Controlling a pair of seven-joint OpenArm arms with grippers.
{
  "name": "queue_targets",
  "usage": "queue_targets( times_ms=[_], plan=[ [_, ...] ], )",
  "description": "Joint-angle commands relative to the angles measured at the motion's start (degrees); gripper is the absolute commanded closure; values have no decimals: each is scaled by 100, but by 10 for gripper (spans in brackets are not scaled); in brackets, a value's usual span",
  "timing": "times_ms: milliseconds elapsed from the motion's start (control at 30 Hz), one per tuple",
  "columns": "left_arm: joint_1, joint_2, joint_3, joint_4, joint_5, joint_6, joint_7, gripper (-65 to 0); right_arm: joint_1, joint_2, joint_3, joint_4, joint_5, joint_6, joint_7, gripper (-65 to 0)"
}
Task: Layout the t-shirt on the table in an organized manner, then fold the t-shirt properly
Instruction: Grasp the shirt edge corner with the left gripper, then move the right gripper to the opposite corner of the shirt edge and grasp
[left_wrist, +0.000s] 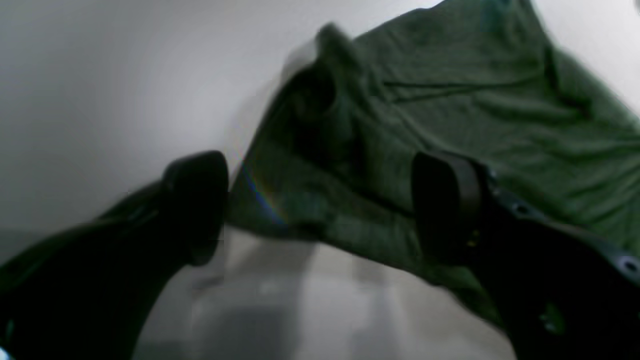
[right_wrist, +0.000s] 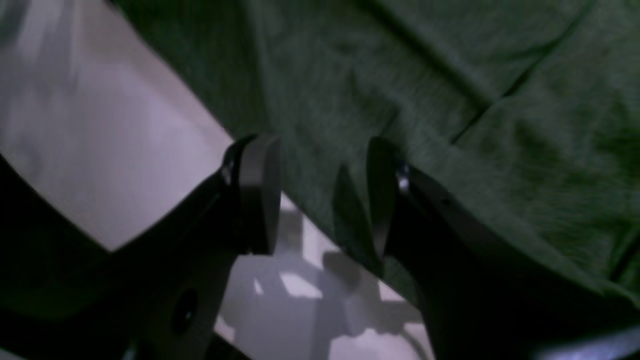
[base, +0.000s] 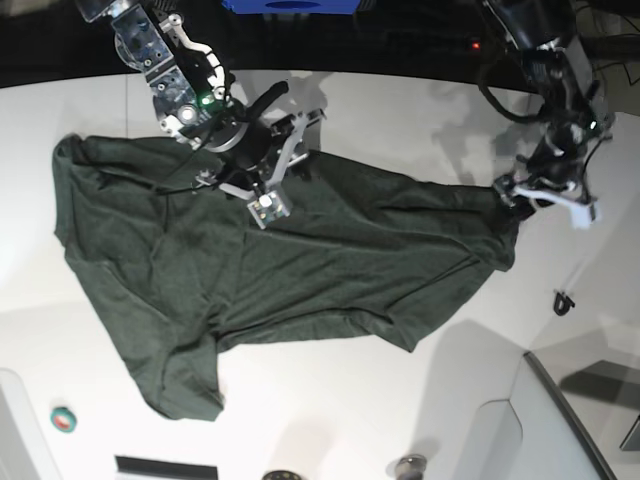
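Left tool (left_wrist: 320, 210) gapes wide over the t-shirt (base: 280, 270) edge; right tool (right_wrist: 322, 195) half-open, fabric below its jaws.

From the base view, the t-shirt (base: 250, 270) lies spread on the table (base: 420, 120) from nine o'clock to three o'clock. My right gripper (base: 275, 165) sits over its far edge near eleven o'clock. My left gripper (base: 545, 195) is just beside its three o'clock end. A small round object (base: 64, 419) lies at seven o'clock, apart from the shirt.
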Motion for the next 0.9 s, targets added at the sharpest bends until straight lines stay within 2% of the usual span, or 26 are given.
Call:
queue_targets(
  times_ms=[0,133,233,300,700,800,867],
  plan=[
    [48,-125,-168,16,-270,-19,-140,-550,25,7,66,191,29,20,113,-257],
    [285,-283,-352,-116,-437,-54,-140,-550,17,42,101,270,29,20,113,-257],
    [347,-292,-379,-169,-419,-406,-140,-550,17,51,101,244,29,29,113,-257],
    [303,-362,-361,-353,-419,-520,-140,-550,17,33,93,244,29,29,113,-257],
    [-251,-362,-326,-1338,-419,-538,-140,-550,-124,60,110,297,29,29,113,-257],
    [-277,-362,17,-1382,-419,-538,-158,-550,-168,25,277,323,29,29,113,-257],
    [-251,-362,263,-1391,-419,-520,-395,-550,-247,25,418,341,29,29,113,-257]
  ],
)
